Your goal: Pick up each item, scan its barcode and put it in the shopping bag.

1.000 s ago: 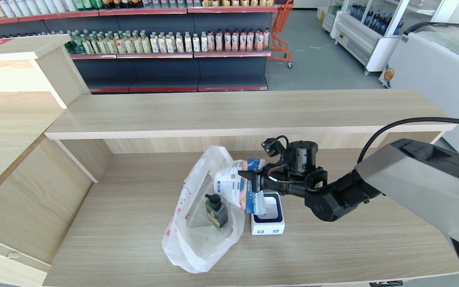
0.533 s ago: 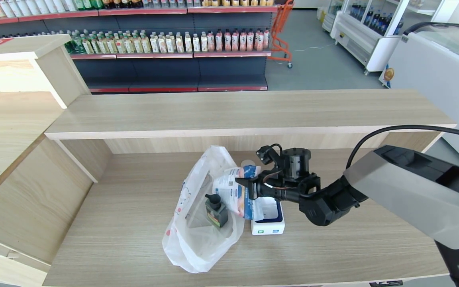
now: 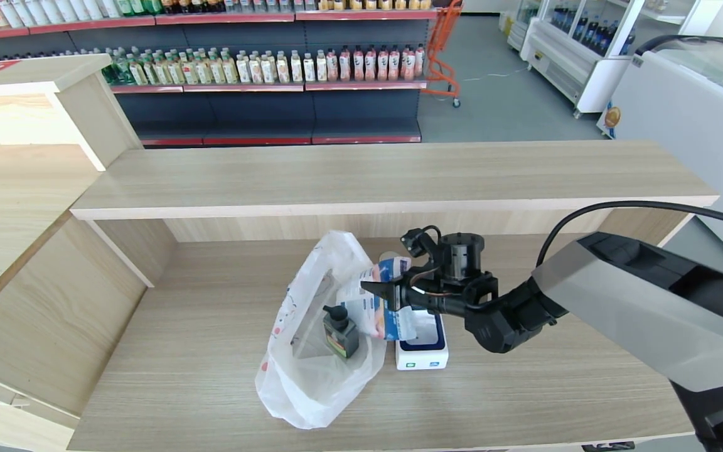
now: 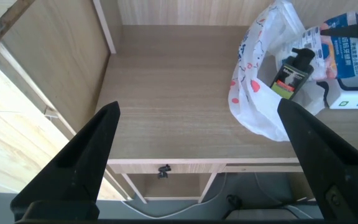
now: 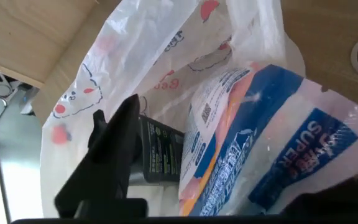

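Observation:
My right gripper (image 3: 391, 295) is opening on a white, blue and orange pouch (image 3: 371, 301), letting go of it over the mouth of the white plastic shopping bag (image 3: 305, 376). A dark pump bottle (image 3: 340, 331) stands inside the bag. In the right wrist view the pouch (image 5: 260, 143) sits between the fingers (image 5: 110, 162), with the bag (image 5: 160, 43) and bottle (image 5: 157, 155) just beyond. A white scanner with a blue top (image 3: 423, 348) stands to the right of the bag. My left gripper (image 4: 194, 162) hangs open over the counter's near edge, well away from the bag (image 4: 253, 99).
The work counter (image 3: 524, 389) has a raised wooden shelf (image 3: 386, 176) behind it and a wooden side wall (image 3: 54, 314) on the left. A small round disc (image 3: 390, 256) lies behind the pouch. Store shelves and freezers stand farther back.
My right gripper has moved slightly down and begun to let go of the pouch at the bag's opening. The bag, bottle and scanner have stayed put.

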Available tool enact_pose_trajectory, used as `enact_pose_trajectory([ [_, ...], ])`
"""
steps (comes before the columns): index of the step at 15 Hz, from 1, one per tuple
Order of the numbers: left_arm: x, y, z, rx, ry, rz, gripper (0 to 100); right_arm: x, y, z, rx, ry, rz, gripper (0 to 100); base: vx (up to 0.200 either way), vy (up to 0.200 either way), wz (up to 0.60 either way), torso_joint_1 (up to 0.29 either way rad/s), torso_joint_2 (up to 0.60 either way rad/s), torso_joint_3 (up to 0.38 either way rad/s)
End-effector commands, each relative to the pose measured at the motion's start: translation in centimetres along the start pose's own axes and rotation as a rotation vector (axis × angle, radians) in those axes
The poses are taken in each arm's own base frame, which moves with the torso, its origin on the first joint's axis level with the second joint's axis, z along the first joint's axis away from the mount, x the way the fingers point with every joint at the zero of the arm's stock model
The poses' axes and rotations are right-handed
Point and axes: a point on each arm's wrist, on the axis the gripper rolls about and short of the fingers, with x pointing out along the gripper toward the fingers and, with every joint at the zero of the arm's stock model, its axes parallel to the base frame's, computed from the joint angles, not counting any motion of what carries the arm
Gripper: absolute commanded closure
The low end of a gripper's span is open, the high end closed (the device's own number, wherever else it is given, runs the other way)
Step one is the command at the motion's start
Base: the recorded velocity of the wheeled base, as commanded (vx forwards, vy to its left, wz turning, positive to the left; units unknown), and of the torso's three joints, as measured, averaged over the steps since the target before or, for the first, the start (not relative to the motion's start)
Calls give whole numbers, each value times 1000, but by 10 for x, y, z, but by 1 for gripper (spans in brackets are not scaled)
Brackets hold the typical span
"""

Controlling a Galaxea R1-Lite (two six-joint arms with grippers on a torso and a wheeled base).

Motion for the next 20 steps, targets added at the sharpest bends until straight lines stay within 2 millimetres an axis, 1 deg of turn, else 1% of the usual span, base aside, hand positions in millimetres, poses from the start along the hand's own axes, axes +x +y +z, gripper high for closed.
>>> enact_pose_trajectory([
  [1, 0, 0, 0, -1, -1, 0, 0, 5, 4, 17, 40, -52, 17, 0, 0, 0, 0, 0, 0, 0],
  [3, 0, 0, 0, -1, -1, 0, 0, 8, 7, 34, 119, -104, 37, 0, 0, 0, 0, 0, 0, 0],
  [5, 0, 0, 0, -1, -1, 0, 0, 8, 12, 42, 174, -124, 57, 0, 0, 0, 0, 0, 0, 0],
  [6, 0, 0, 0, -1, -1, 0, 0, 8, 16, 44, 199, -125, 67, 0, 0, 0, 0, 0, 0, 0],
  [10, 0, 0, 0, -1, -1, 0, 0, 21, 38, 32, 241, -114, 122, 0, 0, 0, 0, 0, 0, 0],
  [11, 0, 0, 0, -1, -1, 0, 0, 22, 40, 33, 254, -130, 133, 0, 0, 0, 0, 0, 0, 0],
  [13, 0, 0, 0, -1, -1, 0, 0, 19, 41, 36, 257, -136, 134, 0, 0, 0, 0, 0, 0, 0],
  [14, 0, 0, 0, 1, -1, 0, 0, 14, 41, 40, 256, -141, 129, 0, 0, 0, 0, 0, 0, 0],
  [16, 0, 0, 0, -1, -1, 0, 0, -8, 34, 50, 275, -145, 98, 0, 0, 0, 0, 0, 0, 0],
  [17, 0, 0, 0, -1, -1, 0, 0, -37, 30, 54, 299, -128, 59, 0, 0, 0, 0, 0, 0, 0],
  [18, 0, 0, 0, 1, -1, 0, 0, -55, 30, 56, 306, -120, 39, 0, 0, 0, 0, 0, 0, 0],
  [20, 0, 0, 0, -1, -1, 0, 0, -122, 40, 58, 301, -99, -27, 0, 0, 0, 0, 0, 0, 0],
])
